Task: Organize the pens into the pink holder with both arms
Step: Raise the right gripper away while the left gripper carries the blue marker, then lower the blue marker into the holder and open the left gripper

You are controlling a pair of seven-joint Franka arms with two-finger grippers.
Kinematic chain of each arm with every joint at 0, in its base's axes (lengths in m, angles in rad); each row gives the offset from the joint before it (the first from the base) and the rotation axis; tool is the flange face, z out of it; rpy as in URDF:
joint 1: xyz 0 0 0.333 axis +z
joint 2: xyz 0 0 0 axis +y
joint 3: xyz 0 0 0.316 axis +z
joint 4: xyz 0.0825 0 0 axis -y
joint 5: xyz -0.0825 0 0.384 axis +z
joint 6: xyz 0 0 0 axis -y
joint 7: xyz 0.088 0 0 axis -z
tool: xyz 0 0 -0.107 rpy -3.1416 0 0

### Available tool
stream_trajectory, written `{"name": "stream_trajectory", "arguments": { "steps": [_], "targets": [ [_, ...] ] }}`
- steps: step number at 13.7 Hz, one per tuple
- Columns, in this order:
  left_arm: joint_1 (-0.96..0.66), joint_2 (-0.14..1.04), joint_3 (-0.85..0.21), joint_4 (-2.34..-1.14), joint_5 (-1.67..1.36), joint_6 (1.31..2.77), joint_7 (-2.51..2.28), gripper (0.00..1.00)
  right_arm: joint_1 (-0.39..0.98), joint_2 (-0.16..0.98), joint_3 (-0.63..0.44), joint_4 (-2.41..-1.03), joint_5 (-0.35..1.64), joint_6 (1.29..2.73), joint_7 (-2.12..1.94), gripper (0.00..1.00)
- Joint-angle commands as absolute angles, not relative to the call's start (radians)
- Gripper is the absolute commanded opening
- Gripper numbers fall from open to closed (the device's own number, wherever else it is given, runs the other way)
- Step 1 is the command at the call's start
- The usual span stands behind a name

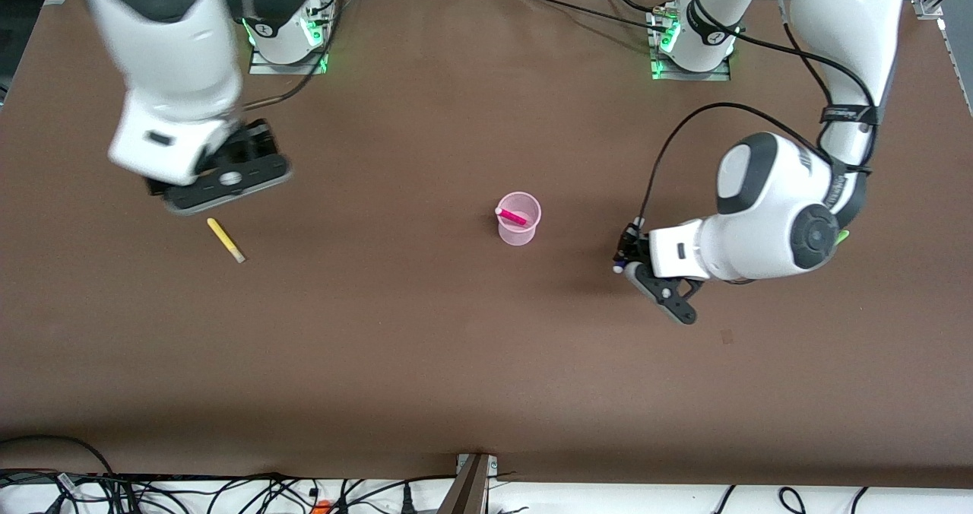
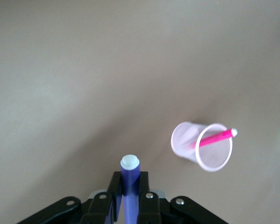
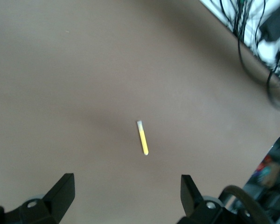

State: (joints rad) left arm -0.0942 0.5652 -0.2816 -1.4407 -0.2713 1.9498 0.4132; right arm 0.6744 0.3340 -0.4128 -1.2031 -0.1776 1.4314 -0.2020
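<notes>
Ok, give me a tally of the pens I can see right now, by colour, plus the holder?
Yellow marker pen, lying on the table: 1
Magenta-pink marker pen, in the holder: 1
Dark purple-blue marker pen, in the left gripper: 1
Light green pen, a sliver beside the left arm: 1
Translucent pink plastic cup holder: 1
Total: 5

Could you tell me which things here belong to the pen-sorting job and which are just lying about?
Job:
pink holder with pink pen in it
yellow pen on table, under open right hand
purple pen gripped in left hand
green pen, partly hidden by left arm

Lying about:
cables along table edge
</notes>
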Motion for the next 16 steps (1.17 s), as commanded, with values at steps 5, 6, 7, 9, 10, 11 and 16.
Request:
{"name": "stream_trajectory", "arguments": {
  "steps": [5,6,7,9,10,11,16],
  "targets": [
    [-0.222,0.620,-0.275,-1.413,-0.370,2.075,0.347,0.00,0.684,0.287,-0.719,-1.370,0.064,1.509,-0.199,1.00],
    [-0.248,0.621,-0.273,-1.416,-0.371,2.089,0.345,0.00,0.684,0.285,-0.736,-1.397,0.086,1.526,-0.199,1.00],
    [-0.270,0.621,-0.273,-1.417,-0.371,2.097,0.333,0.00,0.684,0.266,-0.742,-1.440,0.095,1.567,-0.198,1.00],
    [-0.302,0.621,-0.272,-1.422,-0.361,2.103,0.252,0.00,0.686,0.201,-0.742,-1.573,0.094,1.685,-0.184,1.00],
    [-0.307,0.621,-0.272,-1.422,-0.357,2.103,0.241,0.00,0.686,0.169,-0.742,-1.633,0.094,1.734,-0.178,1.00],
    [-0.308,0.623,-0.272,-1.424,-0.357,2.103,0.239,0.00,0.686,0.140,-0.742,-1.678,0.094,1.776,-0.167,1.00],
    [-0.325,0.640,-0.272,-1.469,-0.357,2.163,0.230,0.00,0.678,0.140,-0.729,-1.681,0.087,1.790,-0.082,1.00]
  ]
}}
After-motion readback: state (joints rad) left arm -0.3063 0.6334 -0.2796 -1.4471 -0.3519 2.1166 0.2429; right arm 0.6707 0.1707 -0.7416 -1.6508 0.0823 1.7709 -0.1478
